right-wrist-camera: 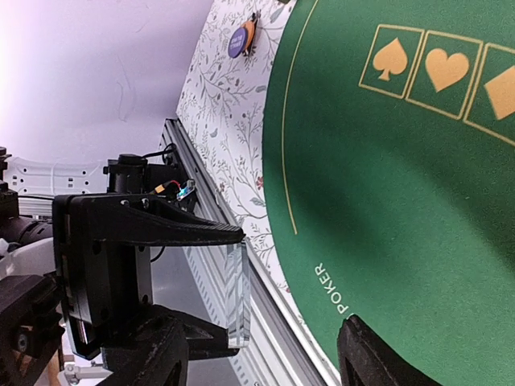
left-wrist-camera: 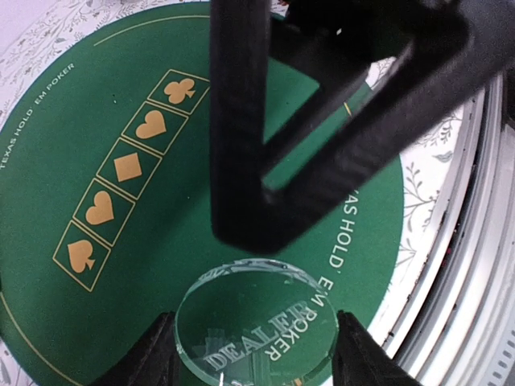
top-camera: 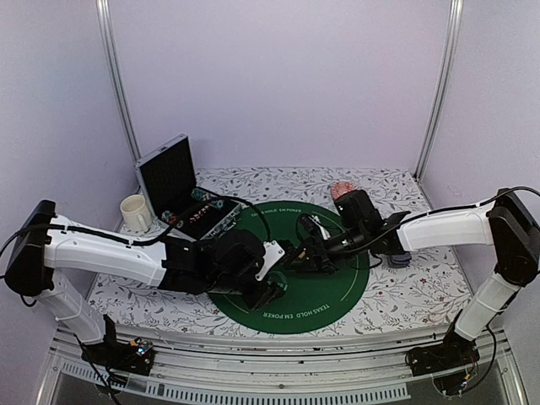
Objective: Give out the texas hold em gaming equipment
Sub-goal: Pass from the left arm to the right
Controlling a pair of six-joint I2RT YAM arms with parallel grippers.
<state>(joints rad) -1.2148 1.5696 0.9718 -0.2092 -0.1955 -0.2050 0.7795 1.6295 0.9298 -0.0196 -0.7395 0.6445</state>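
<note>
Clear dealer disc point(left-wrist-camera: 257, 322) is pinched across its rim by the left pincer point(left-wrist-camera: 259, 362) and held in the air over the near edge of the green mat point(left-wrist-camera: 72, 145). It is presented edge-on to the right pincer point(right-wrist-camera: 265, 362), whose fingers are spread either side without touching. Judged a hand-over, so the disc can be placed further right.
</note>
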